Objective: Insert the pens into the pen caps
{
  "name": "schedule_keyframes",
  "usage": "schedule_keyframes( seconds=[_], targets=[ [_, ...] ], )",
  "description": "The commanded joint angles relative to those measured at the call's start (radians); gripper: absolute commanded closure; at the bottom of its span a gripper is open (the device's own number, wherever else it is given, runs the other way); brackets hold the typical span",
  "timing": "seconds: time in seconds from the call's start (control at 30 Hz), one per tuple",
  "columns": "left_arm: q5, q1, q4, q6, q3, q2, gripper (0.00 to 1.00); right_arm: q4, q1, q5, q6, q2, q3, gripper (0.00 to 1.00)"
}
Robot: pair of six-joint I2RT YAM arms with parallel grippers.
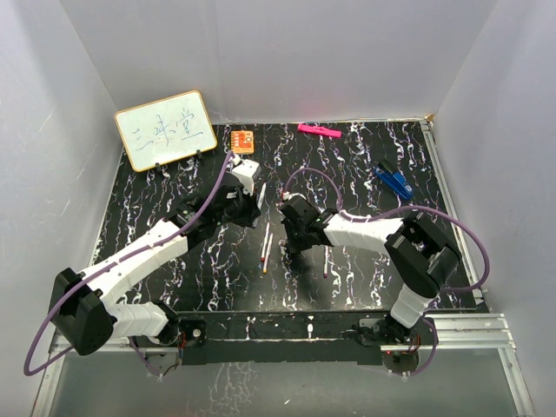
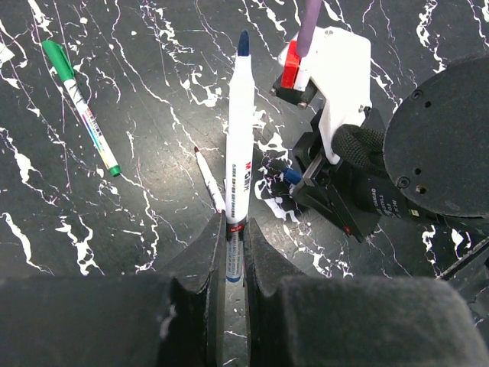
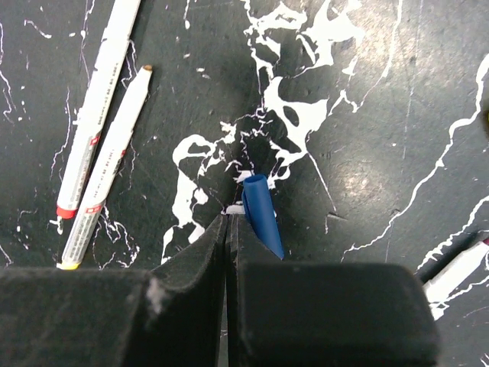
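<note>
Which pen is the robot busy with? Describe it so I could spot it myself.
Find the middle of the black marbled table. There the left gripper pinches a white pen with a dark blue tip; the other pens lie loose on the table.

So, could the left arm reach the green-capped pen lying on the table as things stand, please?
Likely not to grasp: the left gripper is shut on the blue-tipped pen. The green-capped pen itself lies unobstructed nearby.

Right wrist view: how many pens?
3. A red-ended pen and a yellow-ended pen lie side by side at left. A third pen is cut off at the lower right. More may lie outside this view.
</note>
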Motion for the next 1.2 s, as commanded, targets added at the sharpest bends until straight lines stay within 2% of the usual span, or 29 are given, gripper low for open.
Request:
schedule_keyframes(
  seconds=[0.0,0.67,1.17],
  targets=[
    [-0.009,0.004,-0.015,0.006,-0.005,0.0,1.0,-0.07,0.001,0.097,0.004,0.044,0.003,1.0],
    [-0.013,0.004,-0.006,0.007,0.015,0.011,1.0,-0.14,0.001,0.102,0.063,-0.035,-0.091,1.0],
    [-0.02,0.004,-0.013,0.006,0.013,0.002,1.0,-0.171,-0.001,0.185,0.087,0.008,-0.073,1.0]
  ],
)
